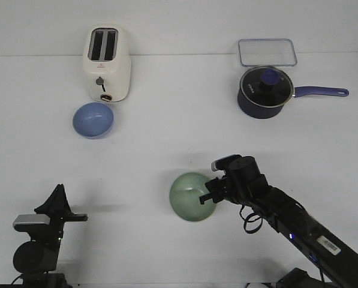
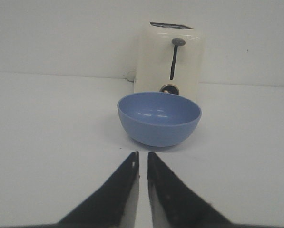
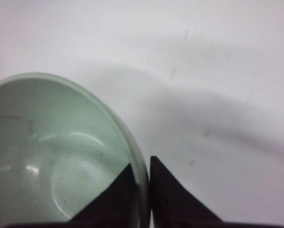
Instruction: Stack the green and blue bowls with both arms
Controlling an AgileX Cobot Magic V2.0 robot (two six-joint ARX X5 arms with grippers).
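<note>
Right jaws point(image 3: 143, 183) pinched on the near wall of the green bowl point(image 1: 190, 197), one finger inside, one outside, rim caught between. Bowl sitting on the white tabletop point(image 1: 179, 150), or barely off it; cannot tell which. Left jaws point(image 2: 142, 164) pressed almost together on nothing, only a thin slit between them, pointed straight at the blue bowl point(image 2: 159, 118), which stands well ahead of the tips and just in front of the cream toaster point(image 2: 169, 59).

Likely trouble on the right: thin pointed fingers gripping one edge only, so a tilt or swing on lifting, then a slip from between the jaws, or a crooked landing on the other bowl.

Likely trouble on the left: no room for the rim while so nearly shut; advancing like this would push the blue bowl back against the toaster rather than grasp it. Spreading first looks necessary.

Further off beyond the right jaws, a dark saucepan point(image 1: 264, 91) and a clear tray point(image 1: 267, 52), probably out of harm's way.
</note>
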